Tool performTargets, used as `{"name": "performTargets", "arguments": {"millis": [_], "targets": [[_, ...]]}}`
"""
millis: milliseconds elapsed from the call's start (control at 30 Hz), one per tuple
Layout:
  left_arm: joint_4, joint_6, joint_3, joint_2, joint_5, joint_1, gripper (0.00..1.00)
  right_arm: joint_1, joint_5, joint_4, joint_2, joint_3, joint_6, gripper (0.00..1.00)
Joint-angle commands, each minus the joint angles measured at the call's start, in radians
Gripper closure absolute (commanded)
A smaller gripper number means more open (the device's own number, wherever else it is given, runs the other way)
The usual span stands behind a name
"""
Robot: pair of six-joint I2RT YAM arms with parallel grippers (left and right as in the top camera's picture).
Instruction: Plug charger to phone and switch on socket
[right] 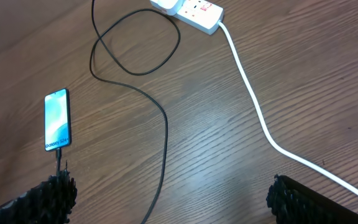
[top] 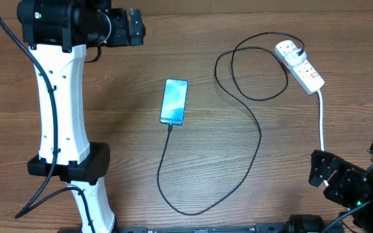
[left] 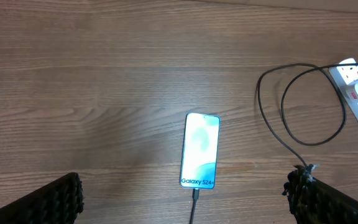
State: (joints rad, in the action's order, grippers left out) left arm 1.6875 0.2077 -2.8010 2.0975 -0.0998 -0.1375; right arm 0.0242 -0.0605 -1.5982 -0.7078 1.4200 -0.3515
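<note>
The phone (top: 174, 101) lies flat mid-table, screen lit blue with "Galaxy S24" text; it also shows in the left wrist view (left: 201, 150) and the right wrist view (right: 58, 119). The charger's black cable (top: 259, 139) enters the phone's near end, loops across the wood, and its white plug head (top: 288, 49) sits in the socket (top: 307, 72), a white power strip at the back right, seen in the right wrist view too (right: 197, 11). My left gripper (top: 136, 27) is open and empty, high at the back left. My right gripper (top: 322, 173) is open and empty at the front right.
The socket's thick white cord (top: 321, 123) runs from the strip toward my right arm at the front right edge; it also crosses the right wrist view (right: 253, 106). The left arm's white column (top: 60, 110) stands at the left.
</note>
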Motion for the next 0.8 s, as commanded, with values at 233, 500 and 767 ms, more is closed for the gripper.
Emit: {"name": "performTargets", "arguments": {"millis": [233,500,767], "targets": [[0.002,0.009,0.005,0.008,0.006,-0.007,0.0,-0.005,-0.016,-0.002,0.0,-0.002,0.008,0.0],[0.002,0.009,0.005,0.008,0.006,-0.007,0.0,-0.029,-0.028,0.032,0.007,-0.004,0.013,0.0],[0.002,0.009,0.005,0.008,0.006,-0.007,0.0,-0.084,0.011,0.292,0.088,-0.115,0.084,0.0]]}}
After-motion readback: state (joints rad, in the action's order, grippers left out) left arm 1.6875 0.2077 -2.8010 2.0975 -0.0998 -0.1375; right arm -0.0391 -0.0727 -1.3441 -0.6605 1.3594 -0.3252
